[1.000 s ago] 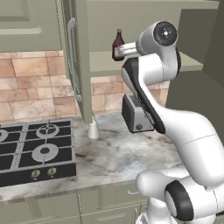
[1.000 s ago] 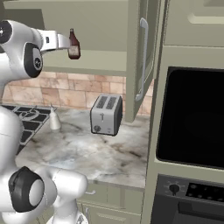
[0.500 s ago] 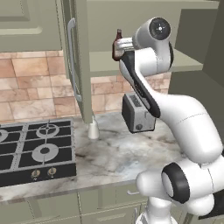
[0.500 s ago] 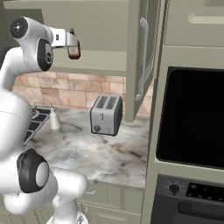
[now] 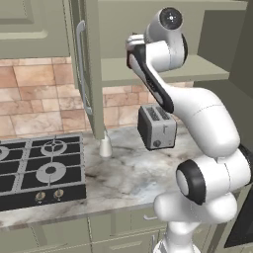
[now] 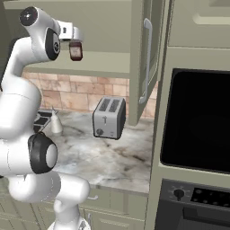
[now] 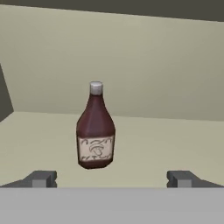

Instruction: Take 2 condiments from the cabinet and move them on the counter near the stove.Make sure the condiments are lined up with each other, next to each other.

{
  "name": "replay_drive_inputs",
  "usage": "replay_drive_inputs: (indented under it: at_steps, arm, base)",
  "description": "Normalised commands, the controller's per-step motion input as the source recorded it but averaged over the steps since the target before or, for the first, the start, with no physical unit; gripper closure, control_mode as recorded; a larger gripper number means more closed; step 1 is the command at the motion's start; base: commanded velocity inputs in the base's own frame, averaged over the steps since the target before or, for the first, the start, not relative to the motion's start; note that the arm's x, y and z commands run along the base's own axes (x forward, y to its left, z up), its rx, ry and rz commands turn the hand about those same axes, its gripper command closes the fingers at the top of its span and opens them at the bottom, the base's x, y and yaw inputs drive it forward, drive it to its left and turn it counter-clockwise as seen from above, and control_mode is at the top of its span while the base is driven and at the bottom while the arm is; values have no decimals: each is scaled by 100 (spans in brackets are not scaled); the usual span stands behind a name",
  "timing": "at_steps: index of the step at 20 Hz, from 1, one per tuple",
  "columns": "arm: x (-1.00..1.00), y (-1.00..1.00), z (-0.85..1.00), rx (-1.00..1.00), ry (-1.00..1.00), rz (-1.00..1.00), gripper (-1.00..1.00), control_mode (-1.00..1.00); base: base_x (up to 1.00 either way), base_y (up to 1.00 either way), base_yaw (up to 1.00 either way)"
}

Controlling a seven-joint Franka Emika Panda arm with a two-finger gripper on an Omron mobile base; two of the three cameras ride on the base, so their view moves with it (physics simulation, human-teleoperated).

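The dark red-brown bottle stands upright on the cabinet shelf, now close ahead of the gripper, which has swung in toward it over the last second with jaws spread wide and empty, so grasping comes next, while the white bottle waits on the counter beside the stove.

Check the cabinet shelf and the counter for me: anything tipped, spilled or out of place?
Nothing stands out. The dark red-brown bottle stands upright on the cabinet shelf, ahead of the open fingers. The white bottle stands upright on the counter beside the stove.
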Motion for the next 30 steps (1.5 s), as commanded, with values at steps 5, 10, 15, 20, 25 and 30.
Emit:
replay_drive_inputs:
  at_steps: [5,10,15,20,25,30]
  arm:
    - [56,9,-19,0,0,0,-100,-100]
    - [43,5,-6,3,-1,0,-100,-100]
    - [34,1,0,3,-3,0,-100,-100]
    - [37,0,0,1,0,0,-100,-100]
    - [36,0,0,0,0,0,-100,-100]
    - [26,2,-5,0,0,0,-100,-100]
  base:
    - [0,0,0]
    - [0,0,0]
    - [0,0,0]
    - [0,0,0]
    - [0,0,0]
    - [0,0,0]
